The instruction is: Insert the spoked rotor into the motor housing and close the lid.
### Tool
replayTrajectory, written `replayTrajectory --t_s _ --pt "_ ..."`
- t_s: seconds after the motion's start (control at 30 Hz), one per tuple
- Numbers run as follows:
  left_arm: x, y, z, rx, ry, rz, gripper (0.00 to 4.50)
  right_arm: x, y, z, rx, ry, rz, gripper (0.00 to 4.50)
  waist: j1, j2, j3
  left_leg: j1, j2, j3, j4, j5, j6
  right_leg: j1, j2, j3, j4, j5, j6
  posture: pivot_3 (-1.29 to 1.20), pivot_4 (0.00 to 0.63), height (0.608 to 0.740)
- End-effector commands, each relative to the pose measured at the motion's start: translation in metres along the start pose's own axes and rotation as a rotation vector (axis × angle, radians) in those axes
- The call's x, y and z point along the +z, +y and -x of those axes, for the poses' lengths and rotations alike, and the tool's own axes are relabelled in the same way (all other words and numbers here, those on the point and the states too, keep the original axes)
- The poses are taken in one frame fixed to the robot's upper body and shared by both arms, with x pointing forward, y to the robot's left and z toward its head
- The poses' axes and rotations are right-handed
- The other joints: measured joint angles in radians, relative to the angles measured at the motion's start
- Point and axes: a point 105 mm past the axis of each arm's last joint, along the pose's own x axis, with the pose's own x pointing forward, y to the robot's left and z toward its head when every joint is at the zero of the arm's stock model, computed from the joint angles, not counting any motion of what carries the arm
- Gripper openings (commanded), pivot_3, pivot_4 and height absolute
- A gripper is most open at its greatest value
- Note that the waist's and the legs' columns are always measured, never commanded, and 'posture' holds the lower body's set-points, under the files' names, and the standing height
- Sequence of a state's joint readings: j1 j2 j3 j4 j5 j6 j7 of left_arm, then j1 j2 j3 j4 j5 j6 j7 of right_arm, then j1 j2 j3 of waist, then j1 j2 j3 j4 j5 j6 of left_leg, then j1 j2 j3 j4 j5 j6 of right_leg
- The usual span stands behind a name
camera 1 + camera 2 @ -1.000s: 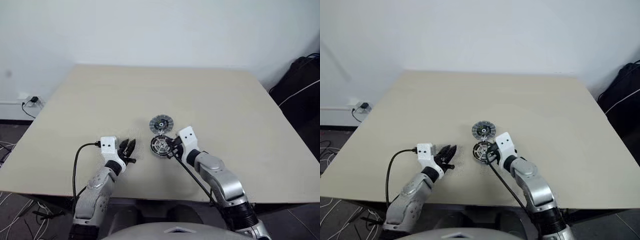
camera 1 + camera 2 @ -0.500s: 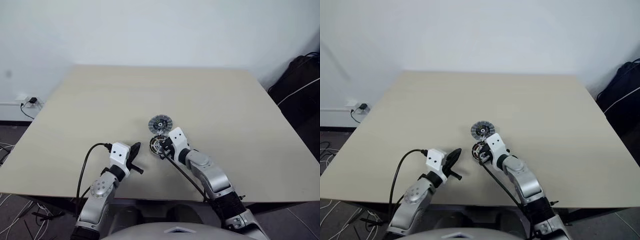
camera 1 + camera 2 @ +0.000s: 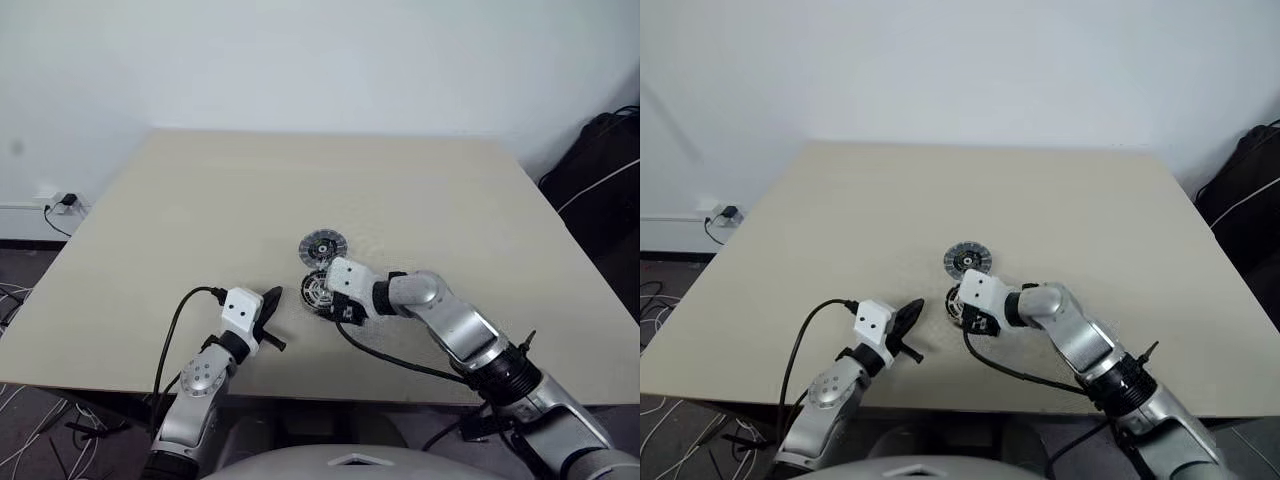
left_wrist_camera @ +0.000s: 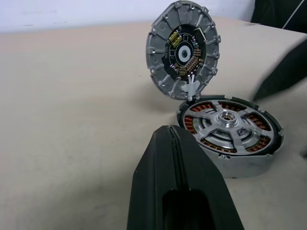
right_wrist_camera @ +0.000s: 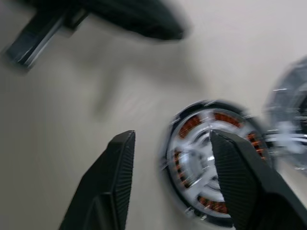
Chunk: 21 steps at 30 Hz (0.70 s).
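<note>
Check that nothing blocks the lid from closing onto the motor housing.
The open right gripper hangs over the motor housing, so it is probably in the way of the lid. Nothing else visible lies between them. The spoked rotor already sits inside.

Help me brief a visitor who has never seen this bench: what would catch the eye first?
Near the table's front edge sits the motor housing, coppery windings showing between the silver spokes of the spoked rotor seated inside it. Just behind stands the slotted grey lid, tilted up. The right gripper hovers open above the housing; the left gripper, shut, points at it.
</note>
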State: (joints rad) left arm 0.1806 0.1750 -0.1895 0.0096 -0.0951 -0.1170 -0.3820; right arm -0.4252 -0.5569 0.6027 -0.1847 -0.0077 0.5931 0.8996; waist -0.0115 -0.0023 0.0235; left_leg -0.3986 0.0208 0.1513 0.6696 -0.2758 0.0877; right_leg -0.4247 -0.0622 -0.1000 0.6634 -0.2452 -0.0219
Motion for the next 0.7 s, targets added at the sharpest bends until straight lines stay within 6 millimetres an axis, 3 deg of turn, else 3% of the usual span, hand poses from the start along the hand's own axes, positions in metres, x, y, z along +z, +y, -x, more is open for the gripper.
replayTrajectory --t_s 0.03,0.33,0.7 --pt "0.008 -0.003 -0.004 -0.005 -0.037 0.004 0.0 0.004 -0.005 -0.001 0.022 0.05 0.099 2.52 -0.001 0.0 0.0 0.0 0.0 0.0 0.0 0.0 0.0 0.0 0.0 0.0 0.0 0.0 0.0 0.0 0.0 0.74" --pt "0.005 -0.003 -0.002 0.028 -0.039 0.024 0.0 -0.002 -0.015 -0.008 0.037 0.11 0.151 2.52 0.0 0.0 0.0 -0.001 0.0 0.0 0.004 0.001 -0.002 0.001 -0.001 0.0 0.001 0.001 0.002 0.0 0.0 0.74" --pt "0.007 -0.005 -0.006 0.022 -0.048 0.043 0.0 -0.026 -0.018 -0.005 0.074 0.211 0.189 2.52 0.0 0.0 0.0 -0.001 0.0 0.0 0.005 0.001 -0.002 0.001 -0.001 0.0 0.001 0.002 0.001 0.0 0.0 0.74"
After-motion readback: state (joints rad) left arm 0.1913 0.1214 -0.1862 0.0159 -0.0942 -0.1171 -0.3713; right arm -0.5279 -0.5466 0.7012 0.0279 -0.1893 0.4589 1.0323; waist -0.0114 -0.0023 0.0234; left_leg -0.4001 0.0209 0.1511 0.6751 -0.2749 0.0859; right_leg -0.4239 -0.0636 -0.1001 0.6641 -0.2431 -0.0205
